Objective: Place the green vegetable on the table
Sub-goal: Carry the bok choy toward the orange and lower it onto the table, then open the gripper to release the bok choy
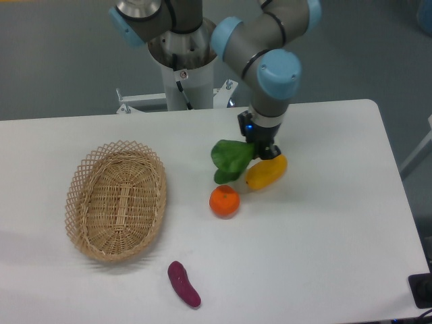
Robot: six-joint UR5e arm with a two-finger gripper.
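Nearest the camera, a purple eggplant-like piece (pixel 183 284) lies on the white table (pixel 324 229), slanted, with its narrower end toward the upper left. It sits apart from everything else, just below the right side of the woven wicker basket (pixel 116 200). The oval basket rests on the left half of the tabletop with its long axis running roughly front to back.

Further in, an orange (pixel 224 201) sits near the middle of the table, just right of the basket and clear of it. Immediately behind the orange are the yellow oblong fruit (pixel 265 172) and the green vegetable (pixel 231 159), side by side. The yellow fruit lies tilted, its upper end under the gripper (pixel 264 152). The green vegetable is a toy bok choy: its broad dark-green leaves point down and to the left, and its lower end comes down close to the orange, with a pale bit showing between the orange and the yellow fruit. Whether it rests on the tabletop or hangs just above it cannot be told from this view.

The gripper points straight down, meeting the stem end of the vegetable. Its fingers are dark and small here, so it cannot be told whether they are apart or clamped on the vegetable. Behind it, the grey arm with light-blue joint caps (pixel 278 73) rises to its base at the far table edge.
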